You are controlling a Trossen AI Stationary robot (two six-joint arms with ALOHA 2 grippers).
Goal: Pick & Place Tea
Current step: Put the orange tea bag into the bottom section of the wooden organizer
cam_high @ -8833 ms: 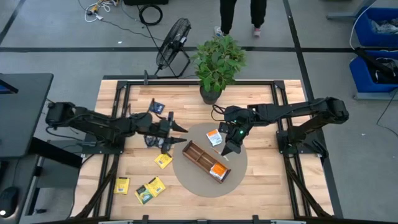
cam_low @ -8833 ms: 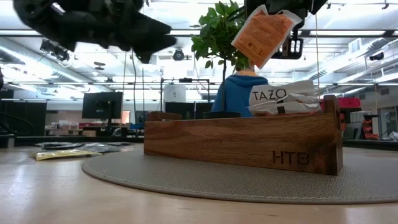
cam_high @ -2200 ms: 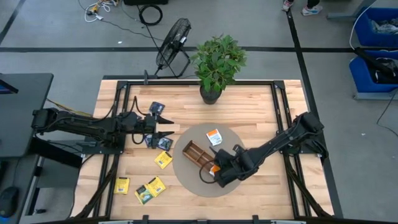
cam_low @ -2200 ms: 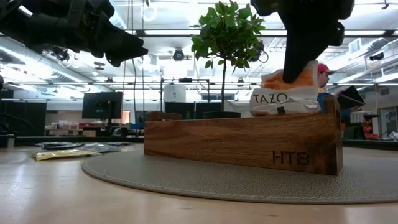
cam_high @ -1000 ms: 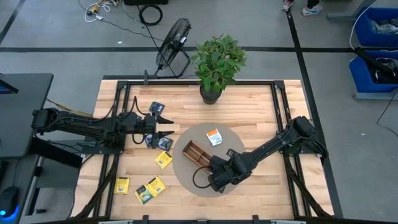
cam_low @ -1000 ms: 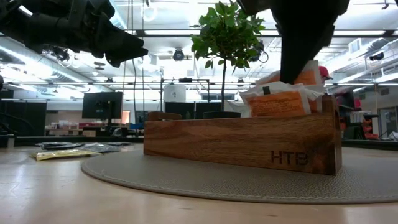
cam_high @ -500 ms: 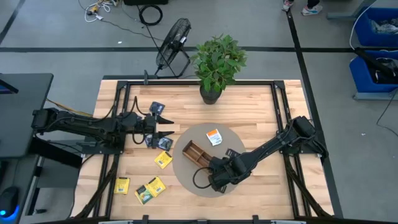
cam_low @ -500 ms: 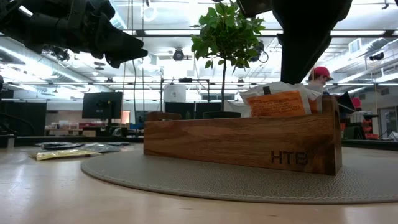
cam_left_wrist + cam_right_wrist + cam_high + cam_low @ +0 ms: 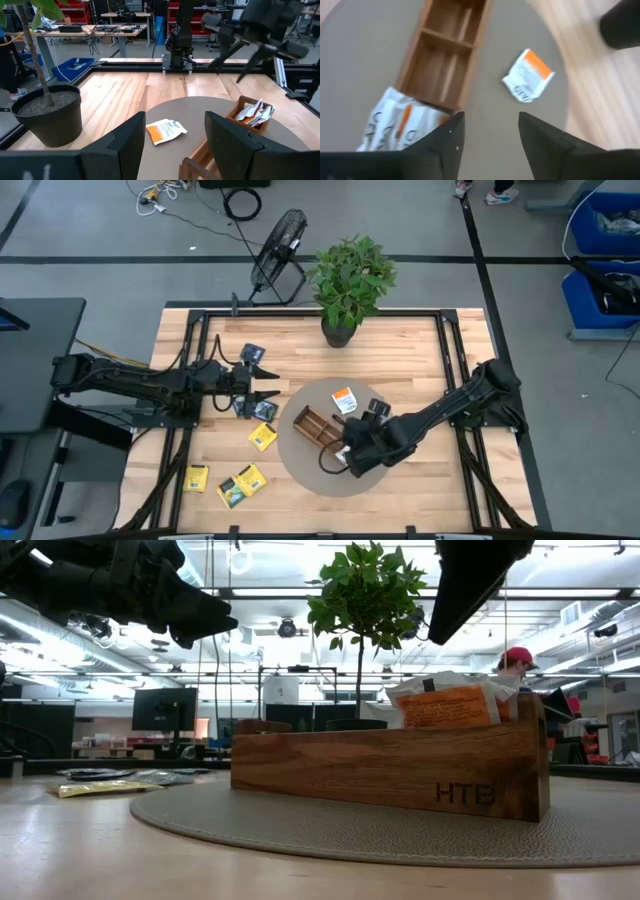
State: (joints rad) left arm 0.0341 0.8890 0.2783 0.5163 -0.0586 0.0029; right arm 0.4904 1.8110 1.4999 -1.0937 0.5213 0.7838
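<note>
The right arm reaches in from the right edge of the worktop (image 9: 420,360), stretched low and slantwise, its wrist over the near end of the wooden tray (image 9: 325,435). The right pincer (image 9: 487,132) hangs above that end of the tray with its two fingers spread apart and nothing between them; how high it hangs is hard to judge from above. The left arm lies stretched from the left edge of the worktop, well apart from the tray. The left pincer (image 9: 175,137) points toward the tray, its fingers parted and bare, raised off the worktop.
</note>
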